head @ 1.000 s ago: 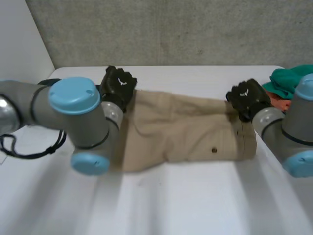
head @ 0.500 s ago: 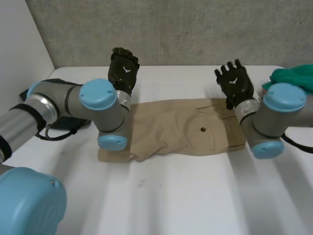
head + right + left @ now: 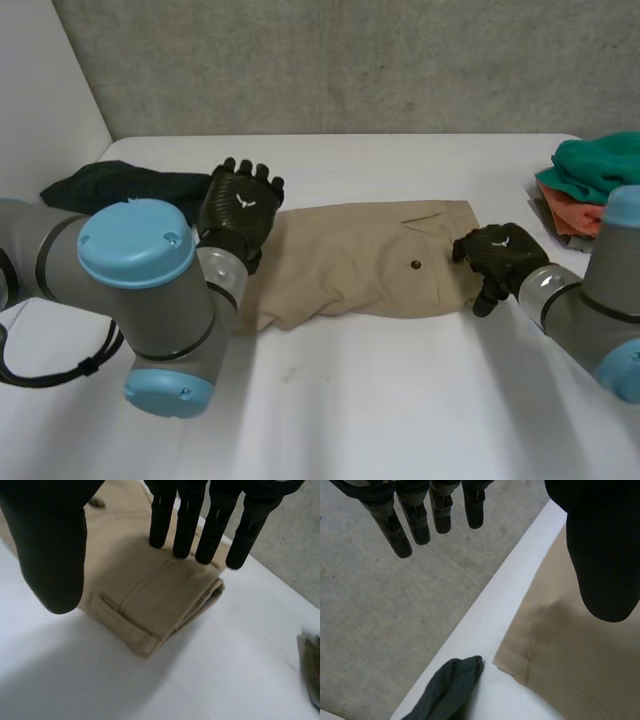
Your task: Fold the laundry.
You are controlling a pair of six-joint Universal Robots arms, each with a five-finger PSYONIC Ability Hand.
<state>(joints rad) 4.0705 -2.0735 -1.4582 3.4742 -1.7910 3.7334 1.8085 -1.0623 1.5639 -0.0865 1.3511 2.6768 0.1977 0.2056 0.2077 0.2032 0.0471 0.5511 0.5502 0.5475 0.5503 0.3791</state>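
A folded khaki garment [image 3: 370, 265] with a button and a pocket lies across the middle of the white table [image 3: 400, 400]. My left hand [image 3: 240, 205] hovers over its left end, fingers [image 3: 402, 530] straight and the thumb apart from them above the khaki cloth [image 3: 570, 670]. My right hand [image 3: 497, 255] is at the garment's right end. Its straight fingers [image 3: 185, 525] reach down to the folded waistband [image 3: 150, 600], with the thumb spread wide over the table's near side. Nothing is pinched by either hand.
A dark green garment [image 3: 120, 180] lies at the back left, close to the khaki corner [image 3: 445, 695]. A teal garment [image 3: 600, 165] on an orange one [image 3: 565, 215] sits at the right edge. The table's far edge runs just past my left fingertips.
A second ago both hands were shut at the cloth's far edge. They let go, rose with fingers spread, and have now come down to the two ends of the folded garment.
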